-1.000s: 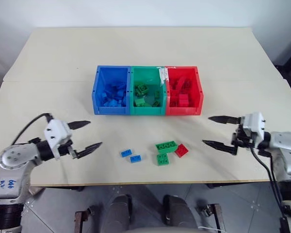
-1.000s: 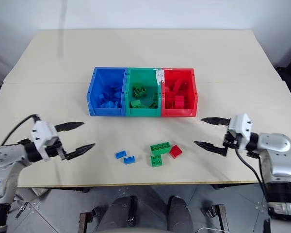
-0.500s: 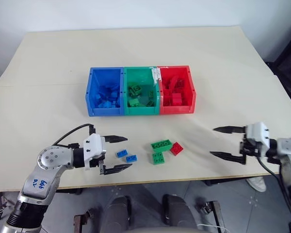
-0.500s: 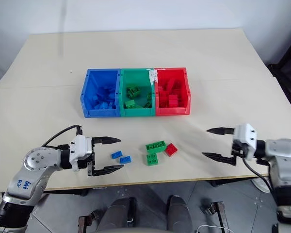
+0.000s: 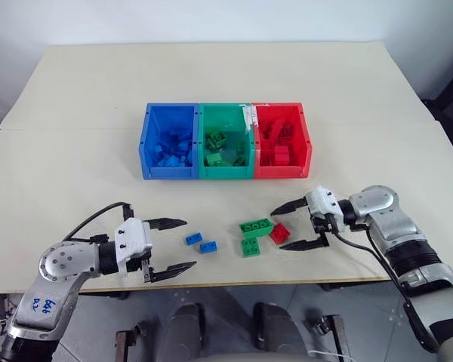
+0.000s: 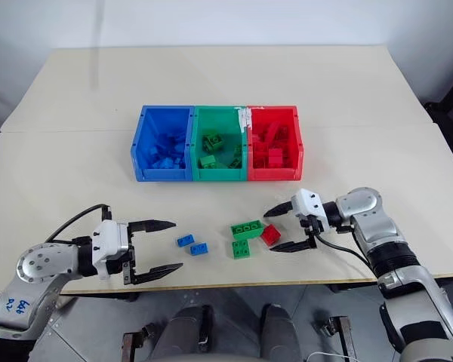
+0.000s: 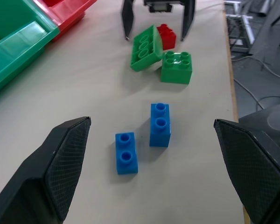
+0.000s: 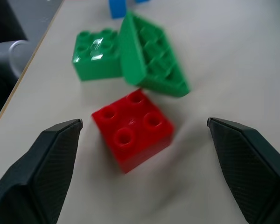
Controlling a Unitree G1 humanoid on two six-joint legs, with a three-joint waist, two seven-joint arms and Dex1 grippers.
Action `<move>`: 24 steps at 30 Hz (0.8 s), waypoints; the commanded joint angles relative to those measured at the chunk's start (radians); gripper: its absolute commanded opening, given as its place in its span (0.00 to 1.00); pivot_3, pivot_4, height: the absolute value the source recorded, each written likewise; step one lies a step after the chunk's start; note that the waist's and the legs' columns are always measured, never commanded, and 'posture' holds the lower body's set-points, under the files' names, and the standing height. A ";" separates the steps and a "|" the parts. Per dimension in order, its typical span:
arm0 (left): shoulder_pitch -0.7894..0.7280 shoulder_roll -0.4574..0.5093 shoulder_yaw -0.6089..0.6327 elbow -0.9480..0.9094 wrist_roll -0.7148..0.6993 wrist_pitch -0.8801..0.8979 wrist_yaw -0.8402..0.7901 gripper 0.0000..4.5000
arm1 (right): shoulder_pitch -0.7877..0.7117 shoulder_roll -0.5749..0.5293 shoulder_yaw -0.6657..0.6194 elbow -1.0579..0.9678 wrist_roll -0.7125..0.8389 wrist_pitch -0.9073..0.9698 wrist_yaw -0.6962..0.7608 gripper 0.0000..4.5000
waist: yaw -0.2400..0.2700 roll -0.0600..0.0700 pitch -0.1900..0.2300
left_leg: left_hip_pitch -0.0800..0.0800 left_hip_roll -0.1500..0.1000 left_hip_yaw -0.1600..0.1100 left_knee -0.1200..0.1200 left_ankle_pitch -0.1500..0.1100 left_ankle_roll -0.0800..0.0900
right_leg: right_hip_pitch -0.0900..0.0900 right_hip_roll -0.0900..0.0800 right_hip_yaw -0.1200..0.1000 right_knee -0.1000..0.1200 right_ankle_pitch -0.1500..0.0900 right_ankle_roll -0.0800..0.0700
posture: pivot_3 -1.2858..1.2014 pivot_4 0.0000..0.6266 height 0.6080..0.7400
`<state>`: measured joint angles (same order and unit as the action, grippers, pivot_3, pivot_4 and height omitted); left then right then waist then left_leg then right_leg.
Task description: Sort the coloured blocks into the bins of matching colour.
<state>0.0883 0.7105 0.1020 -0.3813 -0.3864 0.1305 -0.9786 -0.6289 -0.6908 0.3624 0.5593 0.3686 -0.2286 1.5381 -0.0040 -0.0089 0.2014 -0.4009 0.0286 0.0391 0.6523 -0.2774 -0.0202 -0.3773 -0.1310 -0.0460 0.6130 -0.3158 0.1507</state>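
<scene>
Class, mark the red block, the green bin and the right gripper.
red block [image 8: 133, 128]: right wrist view, studded top.
green bin [image 5: 226, 172]: left eye view, front wall.
right gripper [image 5: 281, 227]: left eye view, between fingertips.

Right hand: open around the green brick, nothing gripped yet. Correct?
Wrong brick. The right hand is open around the red brick, nothing gripped yet. The right wrist view shows the red brick between its fingers, with the green bricks lying beyond it.

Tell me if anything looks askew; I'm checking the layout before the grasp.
One thing: the longer green block sits tilted, propped on the square green block rather than flat. The red block beside it lies flat, between the right gripper fingers.
</scene>
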 commanded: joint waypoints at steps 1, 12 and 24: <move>0.013 0.005 0.029 -0.038 0.003 -0.016 0.019 1.00 | -0.016 -0.015 0.036 0.024 0.020 -0.031 0.076 0.73 | -0.001 0.000 0.000 | 0.000 0.000 0.000 0.000 0.000 0.000 | 0.000 0.000 0.000 0.000 0.000 0.000 | 0.52 0.24 1.00; -0.004 -0.005 0.014 0.000 0.022 -0.041 0.030 1.00 | 0.010 -0.065 -0.049 -0.010 0.072 -0.001 0.076 0.31 | 0.002 0.000 0.000 | 0.000 0.000 0.000 0.000 0.000 0.000 | 0.000 0.000 0.000 0.001 0.000 0.000 | 0.52 0.24 1.00; -0.052 -0.030 0.046 0.097 0.027 -0.077 0.059 1.00 | -0.190 0.032 -0.346 0.038 0.075 0.252 -0.293 0.31 | -0.016 0.000 0.000 | 0.000 0.001 0.002 0.000 0.000 -0.001 | -0.003 0.000 0.000 0.003 0.000 -0.001 | 0.52 0.24 1.00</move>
<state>0.0403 0.6831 0.1195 -0.2887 -0.3533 0.0734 -0.9289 -0.7982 -0.6716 0.0484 0.5678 0.4682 0.0357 1.3058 -0.0204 -0.0086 0.2015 -0.4008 0.0297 0.0407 0.6525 -0.2772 -0.0217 -0.3800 -0.1305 -0.0460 0.6184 -0.3157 0.1496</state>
